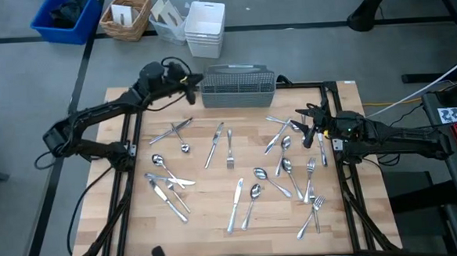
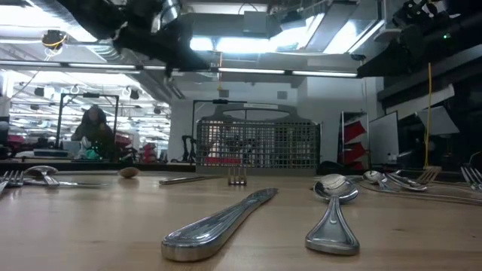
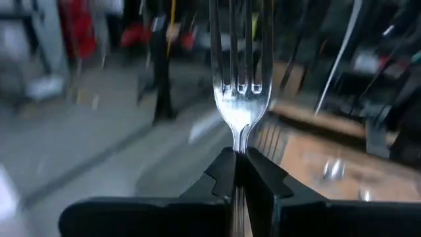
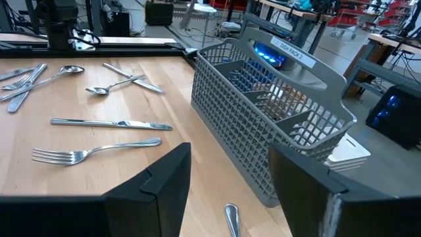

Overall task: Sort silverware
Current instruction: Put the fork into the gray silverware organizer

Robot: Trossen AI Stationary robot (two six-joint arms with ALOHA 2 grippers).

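Note:
Silverware [image 1: 230, 167] lies scattered flat on the wooden table: forks, spoons and knives. The grey wire-mesh caddy [image 1: 238, 88] stands at the far edge and also shows in the low view [image 2: 256, 147] and the right wrist view [image 4: 270, 112]. My left gripper [image 1: 193, 80] is raised beside the caddy's left end, shut on a fork [image 3: 240, 79]. My right gripper [image 4: 227, 191] hovers open over the table's right side [image 1: 311, 125], facing the caddy. A spoon handle [image 4: 231, 218] lies on the table below its fingers. My left gripper pinches the fork between its two fingers [image 3: 223, 174] at the narrow neck [image 3: 240, 135] just behind the tines. The tines stick out past the fingertips, in line with the fingers. The fork is lifted clear of the table; its handle is hidden behind the fingers.
A blue bin [image 1: 66, 15], a wicker basket [image 1: 126, 16] and white containers [image 1: 205, 27] sit beyond the far edge. Black frame rails [image 1: 340, 138] run along the table's sides. A knife [image 2: 218, 222] and a spoon [image 2: 335, 211] lie near the front. A person [image 2: 94, 124] is in the room behind.

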